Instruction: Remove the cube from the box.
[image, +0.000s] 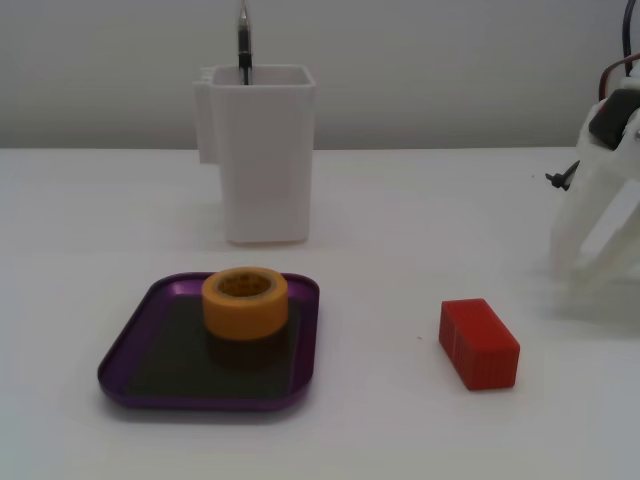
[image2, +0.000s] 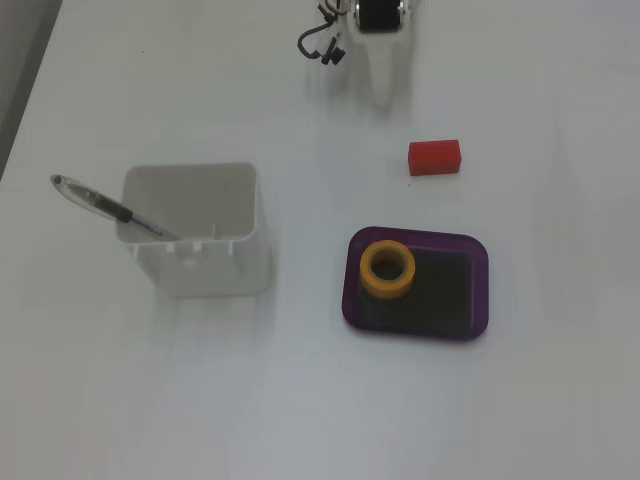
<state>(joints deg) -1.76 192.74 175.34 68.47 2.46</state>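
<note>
The red cube (image: 479, 343) lies on the white table, outside the box and to its right; it also shows in the other fixed view (image2: 434, 157). The purple box (image: 130, 350) holds only a yellow-orange tape roll (image: 245, 302) on its dark floor, as the other fixed view (image2: 480, 290) also shows. My white gripper (image: 585, 280) is at the right edge, above and behind the cube and clear of it. Its fingers look shut and empty. In the other fixed view it (image2: 385, 85) is faint against the white table.
A tall white container (image: 262, 150) with a pen (image: 243, 40) in it stands behind the box; both show in the other fixed view, the container (image2: 195, 235) and the pen (image2: 100, 203). Black cables (image2: 325, 42) hang at the arm.
</note>
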